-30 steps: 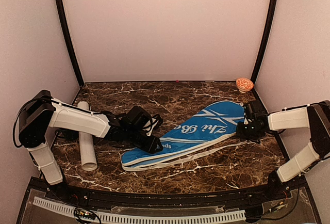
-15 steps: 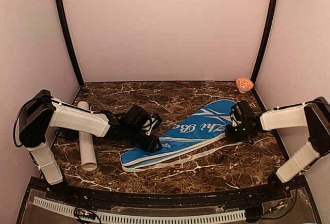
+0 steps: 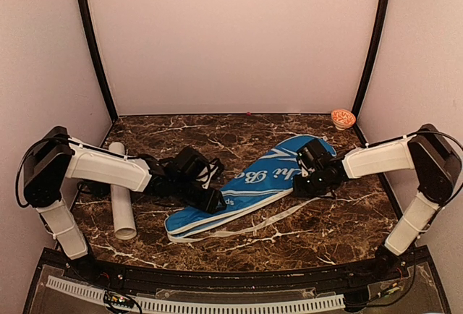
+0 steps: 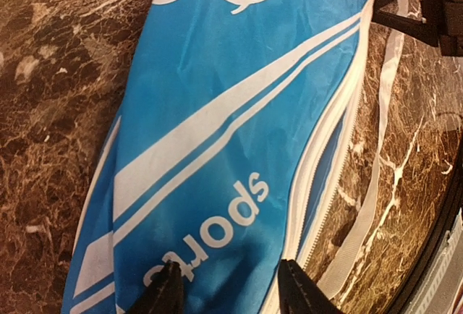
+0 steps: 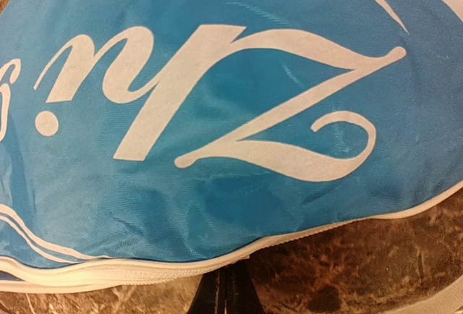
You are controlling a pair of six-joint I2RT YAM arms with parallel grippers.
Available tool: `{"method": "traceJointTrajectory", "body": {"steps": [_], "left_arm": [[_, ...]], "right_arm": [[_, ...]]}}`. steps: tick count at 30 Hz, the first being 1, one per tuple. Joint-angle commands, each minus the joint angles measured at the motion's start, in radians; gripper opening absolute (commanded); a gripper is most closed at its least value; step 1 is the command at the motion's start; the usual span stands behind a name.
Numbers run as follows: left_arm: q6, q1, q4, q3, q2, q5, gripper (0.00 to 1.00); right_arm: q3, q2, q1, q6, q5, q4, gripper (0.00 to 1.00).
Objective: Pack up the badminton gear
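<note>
Left gripper point(image 4: 230, 291) agape astride blue racket cover point(image 4: 217, 140); right gripper point(image 5: 224, 289) closed, tips under its edge

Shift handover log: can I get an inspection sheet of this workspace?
Surface: dark veined marble table.
Job's things: blue cover lies diagonally mid-table, strap trailing; white tube lies at left; no rackets or shuttlecocks seen.
Clutter: small orange bowl, far right corner.
Grippers: left tool over cover's narrow end, fingers apart; right tool at wide part's near edge, grip unclear.
Cables: black cable loops at left arm.
Surroundings: plain pale walls, black corner posts.
</note>
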Motion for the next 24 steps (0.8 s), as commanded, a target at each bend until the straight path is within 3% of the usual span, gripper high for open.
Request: {"method": "traceJointTrajectory", "body": {"steps": [1,7,17,24], "left_arm": [[0.05,0.002,-0.054,-0.044,-0.13,-0.033,0.5],[0.055,0.02,-0.149,-0.124,-0.343,-0.08,0.56],[-0.337,0.05,-0.111,-0.533,-0.702,0.011,0.58],[-0.463,0.045,-0.178,-0.613,-0.888,0.003,0.7]], "right_arm": [[0.039,0.107,-0.023,-0.027,-0.038,0.006,0.0],[0.093,0.17,-0.079,-0.058,-0.055,0.029,0.0],[0.114,0.156,-0.067,-0.126,-0.115,0.037,0.0],[0.119,0.146,-0.052,-0.141,-0.11,0.029,0.0]]}}
